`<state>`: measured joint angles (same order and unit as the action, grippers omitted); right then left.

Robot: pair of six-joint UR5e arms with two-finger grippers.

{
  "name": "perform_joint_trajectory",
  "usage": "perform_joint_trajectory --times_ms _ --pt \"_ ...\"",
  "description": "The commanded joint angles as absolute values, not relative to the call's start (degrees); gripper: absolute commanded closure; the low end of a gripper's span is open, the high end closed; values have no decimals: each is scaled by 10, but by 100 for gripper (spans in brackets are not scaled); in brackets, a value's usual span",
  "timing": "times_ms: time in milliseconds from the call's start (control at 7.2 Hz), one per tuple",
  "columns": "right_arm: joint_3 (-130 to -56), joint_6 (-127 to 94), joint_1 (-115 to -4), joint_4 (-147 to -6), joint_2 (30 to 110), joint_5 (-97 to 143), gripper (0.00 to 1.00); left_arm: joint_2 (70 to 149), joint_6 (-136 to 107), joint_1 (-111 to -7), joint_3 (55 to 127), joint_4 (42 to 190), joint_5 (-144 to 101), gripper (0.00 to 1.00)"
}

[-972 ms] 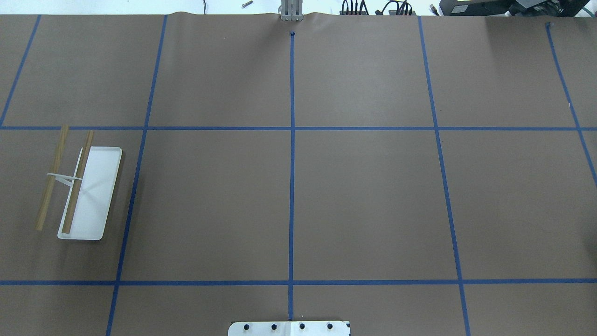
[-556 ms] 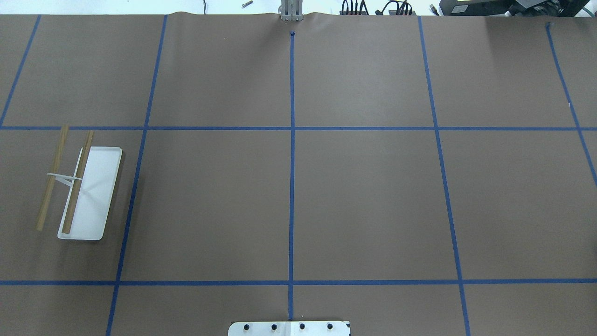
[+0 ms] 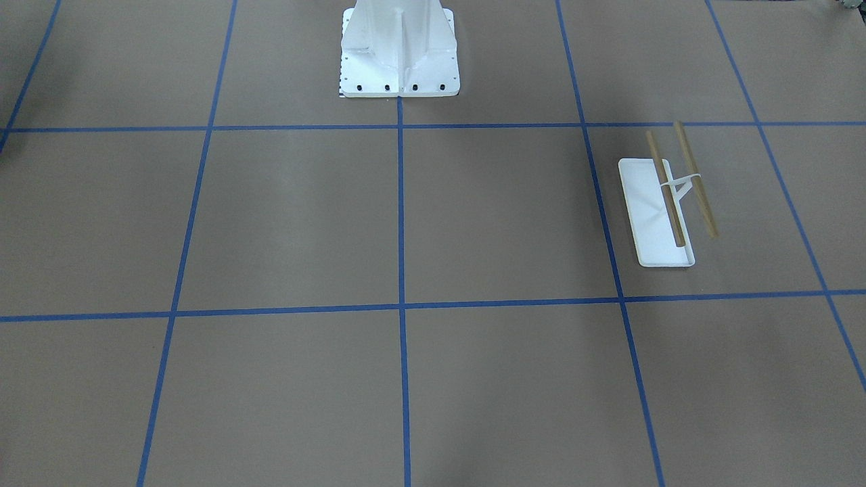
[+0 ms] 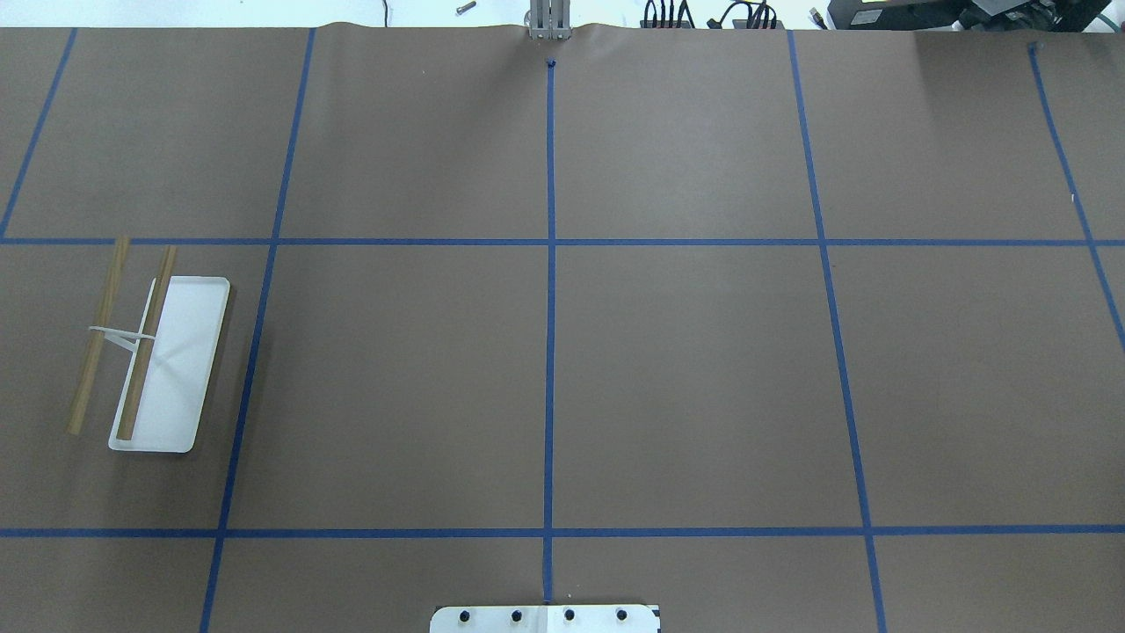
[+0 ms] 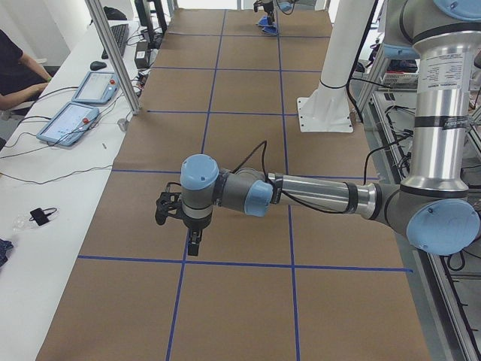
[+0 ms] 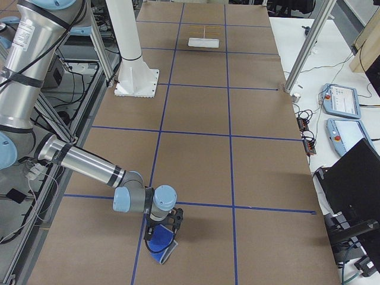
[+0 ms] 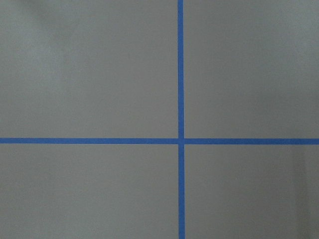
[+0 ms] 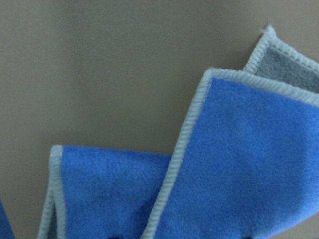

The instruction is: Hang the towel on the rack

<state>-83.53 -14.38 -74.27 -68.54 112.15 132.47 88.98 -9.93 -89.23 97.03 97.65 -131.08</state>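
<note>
right pincer [image 6: 171, 230]: lower left of the exterior right view, at the end of the near arm, pointing down at the worktop [image 6: 237, 154]. Its jaws stand wide apart.
towel [image 6: 159, 244]: royal blue, bunched directly beneath the right pincer. It is not yet gripped. It fills the lower right of the right wrist view [image 8: 239, 164], lying in folds with a light stitched edge. A grey underside corner shows at upper right.
worktop: brown paper, ruled into squares by blue tape [image 7: 180, 141].
pedestal [image 6: 133, 74]: white and bolted, upper left of the exterior right view. It also shows at top centre of the front-facing view [image 3: 399, 54].
rack [image 6: 203, 41]: top centre of the exterior right view, well apart from the towel. It sits at middle left of the overhead view [image 4: 180, 378], with a flat white tray base and a thin white support. Its two tan wooden rods [image 4: 148, 338] run parallel, one over the tray's left edge and the other beyond it.
left pincer [image 5: 194, 247]: centre left of the exterior left view, pointing down above the worktop near a tape crossing. It is fully open.
operator [image 5: 15, 68]: upper left of the exterior left view, beside two control pendants [image 5: 75, 120].
</note>
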Motion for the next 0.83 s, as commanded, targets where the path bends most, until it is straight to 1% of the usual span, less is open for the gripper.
perform_joint_trajectory --times_ms 0,417,694 --pt "-836 -142 -743 -678 1121 1331 100 889 -99 -892 970 976 -1310 2" --pt "-866 -142 -744 -675 1140 1365 100 889 -99 -892 970 976 -1310 2" --pt "-909 -137 -758 -659 1171 1380 100 890 -99 -892 970 976 -1310 2"
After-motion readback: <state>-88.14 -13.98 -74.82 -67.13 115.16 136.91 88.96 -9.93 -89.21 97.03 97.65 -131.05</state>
